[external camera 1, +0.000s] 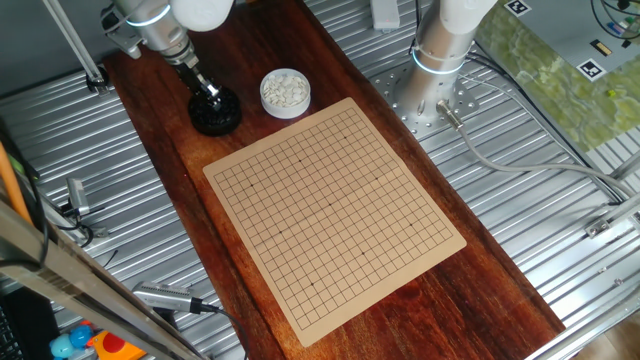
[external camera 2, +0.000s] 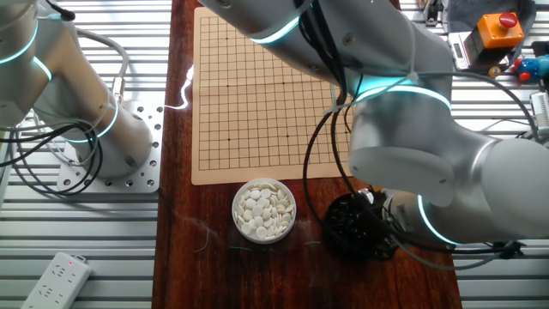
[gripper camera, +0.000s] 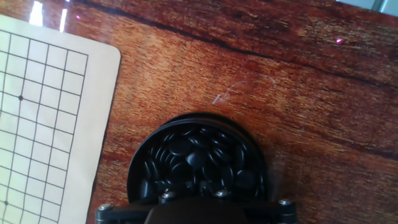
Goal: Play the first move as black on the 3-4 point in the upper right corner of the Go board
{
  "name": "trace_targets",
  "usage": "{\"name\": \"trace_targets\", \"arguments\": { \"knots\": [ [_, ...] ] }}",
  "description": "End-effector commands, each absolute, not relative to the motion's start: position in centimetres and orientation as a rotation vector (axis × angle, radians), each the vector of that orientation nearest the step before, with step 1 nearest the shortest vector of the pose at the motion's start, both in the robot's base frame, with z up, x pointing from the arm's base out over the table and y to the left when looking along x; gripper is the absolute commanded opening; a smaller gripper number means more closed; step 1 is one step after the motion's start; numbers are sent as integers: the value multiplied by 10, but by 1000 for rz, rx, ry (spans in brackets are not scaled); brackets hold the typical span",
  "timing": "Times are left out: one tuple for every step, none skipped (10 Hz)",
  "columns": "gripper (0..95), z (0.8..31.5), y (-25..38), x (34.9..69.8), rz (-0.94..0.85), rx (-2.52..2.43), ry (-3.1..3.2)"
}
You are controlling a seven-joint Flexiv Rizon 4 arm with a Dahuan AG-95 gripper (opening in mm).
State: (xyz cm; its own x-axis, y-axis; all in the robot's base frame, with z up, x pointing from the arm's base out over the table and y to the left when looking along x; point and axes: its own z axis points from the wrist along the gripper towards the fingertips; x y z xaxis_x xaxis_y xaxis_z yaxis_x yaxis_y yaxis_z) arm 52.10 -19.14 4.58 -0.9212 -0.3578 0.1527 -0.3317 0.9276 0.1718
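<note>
At table, one fixed view, left to right:

Gripper: gripper (external camera 1: 210,97) points down into the black bowl (external camera 1: 215,112) at the far left end of the wooden tabletop (external camera 1: 400,300). Fingertips sit among the bowl's contents; cannot tell whether they are spread, pressed together or pinching a stone.

Black stones: glossy black stones (gripper camera: 193,158) fill the black bowl, seen best in the hand view, heaped together; none lies on the board.

White stones: white bowl (external camera 1: 285,93) just right of the black bowl, apart from it, full of small white stones (external camera 2: 264,209).

Board: tan Go board (external camera 1: 335,205) lies flat on the wood, near both bowls, its grid bare of stones. In the hand view one rounded board corner (gripper camera: 106,53) shows left of the black bowl, not touching it.

Second arm base: a silver pedestal (external camera 1: 435,85) stands on the ribbed metal surface beyond the board's right edge.

Other fixed view: the arm's large joint (external camera 2: 412,154) hangs over the black bowl (external camera 2: 356,227) and hides part of it; a white power strip (external camera 2: 56,279) lies at lower left.
</note>
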Motion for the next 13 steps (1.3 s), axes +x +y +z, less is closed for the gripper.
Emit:
{"name": "trace_targets", "arguments": {
  "knots": [
    [0, 47, -192, 521, -214, 523, -2905],
    [0, 49, -192, 521, -212, 524, -2904],
    [0, 52, -192, 523, -212, 527, -2902],
    [0, 59, -190, 526, -209, 520, -2895],
    [0, 65, -189, 530, -206, 517, -2894],
    [0, 74, -185, 536, -207, 516, -2893],
    [0, 79, -181, 540, -210, 516, -2892],
    [0, 88, -175, 548, -213, 519, -2891],
    [0, 95, -170, 555, -219, 514, -2894],
    [0, 104, -162, 565, -228, 495, -2907],
    [0, 109, -156, 572, -231, 474, -2913],
    [0, 116, -145, 586, -240, 434, -2922],
    [0, 118, -135, 595, -262, 399, -2928]
  ]
}}
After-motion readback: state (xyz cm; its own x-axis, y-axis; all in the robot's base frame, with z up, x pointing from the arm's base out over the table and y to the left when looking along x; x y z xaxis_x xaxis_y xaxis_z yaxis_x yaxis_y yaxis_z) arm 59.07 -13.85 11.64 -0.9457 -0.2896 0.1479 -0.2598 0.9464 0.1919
